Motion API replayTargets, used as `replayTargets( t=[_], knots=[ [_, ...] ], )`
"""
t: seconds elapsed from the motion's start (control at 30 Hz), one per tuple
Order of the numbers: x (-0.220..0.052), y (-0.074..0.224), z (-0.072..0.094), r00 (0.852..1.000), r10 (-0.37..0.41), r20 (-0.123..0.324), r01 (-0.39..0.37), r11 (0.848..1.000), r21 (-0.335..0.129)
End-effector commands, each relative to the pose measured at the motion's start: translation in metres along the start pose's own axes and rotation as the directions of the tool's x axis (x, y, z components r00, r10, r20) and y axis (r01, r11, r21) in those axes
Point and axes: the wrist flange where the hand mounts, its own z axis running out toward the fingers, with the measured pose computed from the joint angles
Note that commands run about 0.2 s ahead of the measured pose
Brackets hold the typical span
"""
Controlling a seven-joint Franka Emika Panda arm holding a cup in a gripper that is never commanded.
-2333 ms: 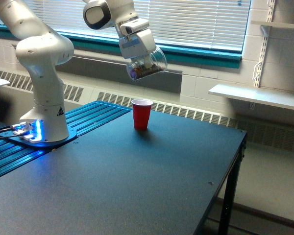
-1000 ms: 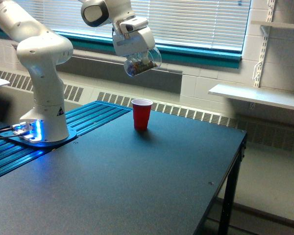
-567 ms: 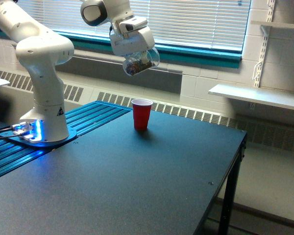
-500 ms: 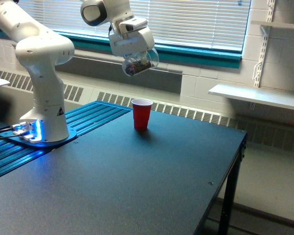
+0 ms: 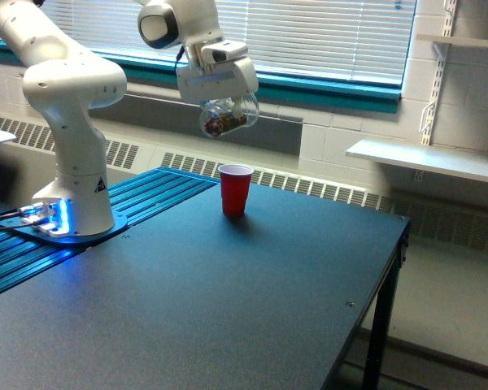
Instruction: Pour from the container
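Note:
The container [image 5: 225, 117], a clear plastic cup with dark bits inside, hangs tilted in the air above and a little to the exterior view's left of the red cup [image 5: 235, 189]. My gripper [image 5: 221, 104] is shut on the container from the side. The red cup stands upright and open on the dark table [image 5: 228, 301], well below the container. Nothing is seen falling from the container.
The arm's white base [image 5: 73, 195] stands on a blue ribbed plate at the exterior view's left. Behind the table run a radiator and a window with blinds. A white shelf [image 5: 427, 158] juts from the wall at the right. The table's right edge drops off.
The gripper has carried the container toward the exterior view's left and turned it, so the cup now sits more squarely under the hand. The red cup has not moved.

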Motion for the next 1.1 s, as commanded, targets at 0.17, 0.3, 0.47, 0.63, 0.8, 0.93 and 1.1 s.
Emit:
replayTargets(
  t=[0.17, 0.3, 0.47, 0.63, 0.8, 0.93, 1.1],
  knots=[
    [-0.009, -0.011, 0.021, 0.995, -0.093, 0.034, 0.093, 0.996, 0.014],
    [-0.006, -0.026, 0.022, 0.996, -0.086, 0.030, 0.085, 0.996, 0.017],
    [-0.004, -0.042, 0.020, 0.995, -0.099, 0.032, 0.099, 0.995, 0.004],
    [-0.005, -0.057, 0.018, 0.994, -0.107, 0.035, 0.106, 0.994, 0.004],
    [-0.007, -0.067, 0.017, 0.994, -0.103, 0.045, 0.103, 0.995, 0.002],
    [-0.008, -0.071, 0.017, 0.993, -0.102, 0.055, 0.102, 0.995, -0.010],
    [-0.011, -0.077, 0.020, 0.993, -0.095, 0.072, 0.096, 0.995, -0.009]
  ],
)
